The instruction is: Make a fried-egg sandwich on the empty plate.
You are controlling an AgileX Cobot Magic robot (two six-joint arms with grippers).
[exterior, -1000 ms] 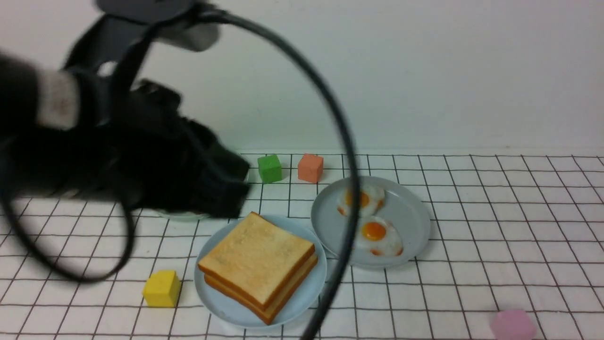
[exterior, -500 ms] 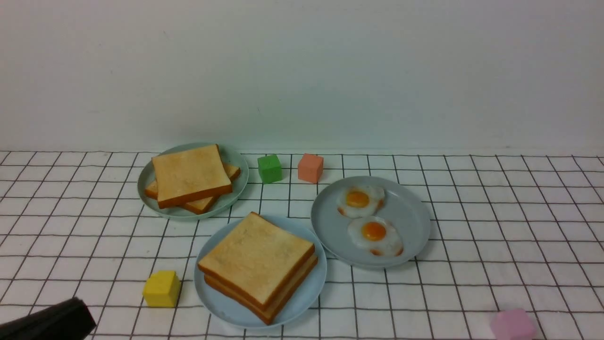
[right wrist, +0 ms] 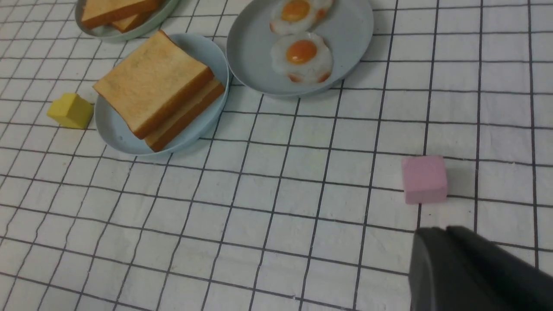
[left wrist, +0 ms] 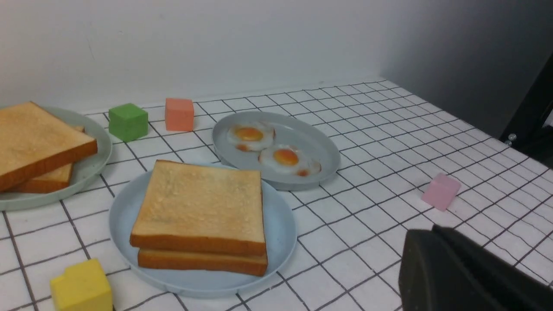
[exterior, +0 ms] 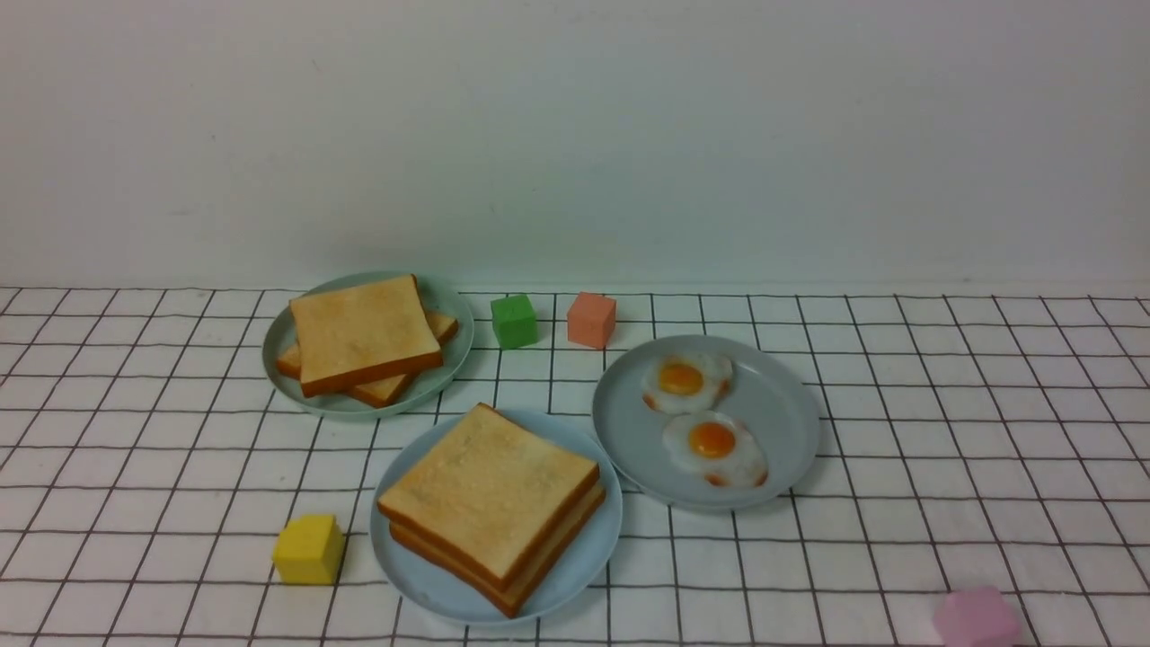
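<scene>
Above the table, left gripper (left wrist: 458, 276) shut & empty; right gripper (right wrist: 466, 272) opening unclear, nothing held.

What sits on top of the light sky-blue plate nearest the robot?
On the light sky-blue plastic plate lie two stacked square golden-brown toast slices. Only a thin seam shows between them; whether an egg lies inside is hidden.

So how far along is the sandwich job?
Done: two toast slices sit stacked on the sky-blue plate, though no egg shows between them. In hand: nothing; both grippers hang above the table. Left: perhaps checking the filling; two fried eggs lie on the grey-blue plate.
</scene>
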